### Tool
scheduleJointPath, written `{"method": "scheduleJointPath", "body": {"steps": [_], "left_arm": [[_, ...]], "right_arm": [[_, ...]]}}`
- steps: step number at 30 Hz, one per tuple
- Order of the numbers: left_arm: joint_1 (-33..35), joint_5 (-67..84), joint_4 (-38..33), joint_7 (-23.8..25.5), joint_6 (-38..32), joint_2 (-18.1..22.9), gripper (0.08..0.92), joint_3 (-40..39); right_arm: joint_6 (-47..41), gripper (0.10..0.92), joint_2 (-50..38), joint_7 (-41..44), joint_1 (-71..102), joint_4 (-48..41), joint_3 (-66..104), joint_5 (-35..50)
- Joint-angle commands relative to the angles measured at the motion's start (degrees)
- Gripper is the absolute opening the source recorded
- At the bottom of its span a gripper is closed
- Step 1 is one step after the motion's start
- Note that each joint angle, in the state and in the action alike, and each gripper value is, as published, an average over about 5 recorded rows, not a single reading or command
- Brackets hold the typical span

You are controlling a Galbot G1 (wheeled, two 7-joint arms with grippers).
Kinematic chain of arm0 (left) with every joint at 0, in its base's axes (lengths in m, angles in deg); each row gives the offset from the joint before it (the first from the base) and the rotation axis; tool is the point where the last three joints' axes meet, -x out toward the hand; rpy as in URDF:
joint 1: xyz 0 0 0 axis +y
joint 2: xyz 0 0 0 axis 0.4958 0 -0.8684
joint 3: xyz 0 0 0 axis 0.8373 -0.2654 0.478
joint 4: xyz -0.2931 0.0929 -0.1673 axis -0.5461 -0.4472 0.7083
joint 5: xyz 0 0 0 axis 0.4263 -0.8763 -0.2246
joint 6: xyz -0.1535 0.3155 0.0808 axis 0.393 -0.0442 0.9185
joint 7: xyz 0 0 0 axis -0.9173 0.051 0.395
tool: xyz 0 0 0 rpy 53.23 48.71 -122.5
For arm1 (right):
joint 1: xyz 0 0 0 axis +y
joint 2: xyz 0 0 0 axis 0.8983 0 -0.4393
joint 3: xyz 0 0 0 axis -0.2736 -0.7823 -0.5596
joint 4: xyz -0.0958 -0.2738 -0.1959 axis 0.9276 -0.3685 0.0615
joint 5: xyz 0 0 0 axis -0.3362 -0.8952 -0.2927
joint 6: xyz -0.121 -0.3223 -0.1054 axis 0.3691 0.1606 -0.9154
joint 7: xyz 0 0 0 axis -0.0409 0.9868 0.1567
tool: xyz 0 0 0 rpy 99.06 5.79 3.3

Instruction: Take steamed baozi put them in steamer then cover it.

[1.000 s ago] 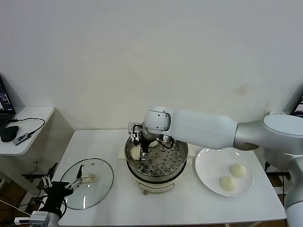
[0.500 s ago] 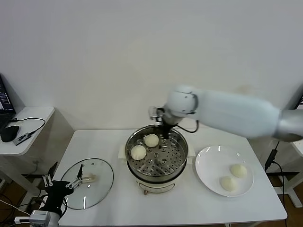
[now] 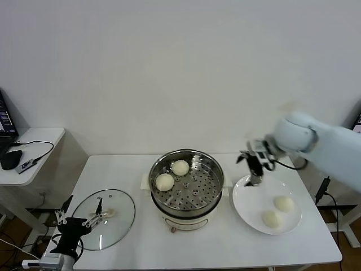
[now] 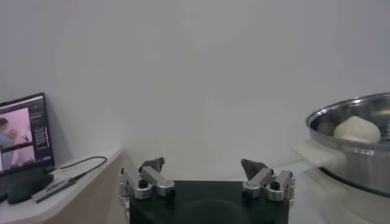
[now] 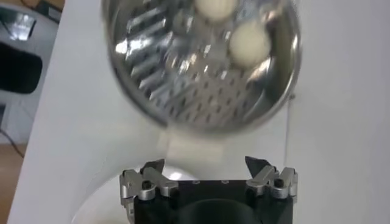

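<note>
Two steamed baozi [image 3: 180, 167] [image 3: 164, 182] lie in the steel steamer [image 3: 211, 189] at the table's middle. They also show in the right wrist view [image 5: 249, 41] [image 5: 214, 7]. Two more baozi [image 3: 283, 203] [image 3: 272, 219] lie on the white plate [image 3: 245, 200] to the right. My right gripper [image 3: 254, 167] is open and empty, above the plate's far-left rim, between steamer and plate. My left gripper [image 3: 79, 222] is open and empty, at the front left by the glass lid [image 3: 115, 206].
The steamer sits in a cream-white pot base [image 3: 186, 221]. A side table [image 3: 34, 148] with a mouse [image 3: 9, 160] and cable stands at the left. In the left wrist view the steamer's rim [image 4: 341, 115] and a monitor [image 4: 23, 131] show.
My right gripper has left a baozi in the steamer, risen and swung right from the steamer to above the plate's left rim. The left arm has barely moved.
</note>
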State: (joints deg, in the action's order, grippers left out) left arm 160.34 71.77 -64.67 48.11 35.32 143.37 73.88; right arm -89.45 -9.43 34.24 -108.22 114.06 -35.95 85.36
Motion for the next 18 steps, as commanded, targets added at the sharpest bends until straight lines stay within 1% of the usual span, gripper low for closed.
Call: {"method": "scheduleJointPath", "body": {"steps": [1, 7, 18], "left_arm": [[0.21, -0.42, 0.59, -0.03, -0.10, 0.20, 0.823, -0.82], [0.10, -0.73, 1.35, -0.04, -0.16, 0.41, 0.823, -1.08], [0.28, -1.27, 2.06, -0.07, -0.23, 0.58, 0.823, -1.17]], "right_arm": [[7.05, 0.823, -14.73, 2.69, 20.95, 2.87, 12.95, -13.92], [8.63, 0.823, -13.83, 1.50, 25.37, 0.54, 12.91, -17.63], [8.64, 0.823, -9.47, -0.91, 38.49, -3.69, 23.32, -20.82]]}}
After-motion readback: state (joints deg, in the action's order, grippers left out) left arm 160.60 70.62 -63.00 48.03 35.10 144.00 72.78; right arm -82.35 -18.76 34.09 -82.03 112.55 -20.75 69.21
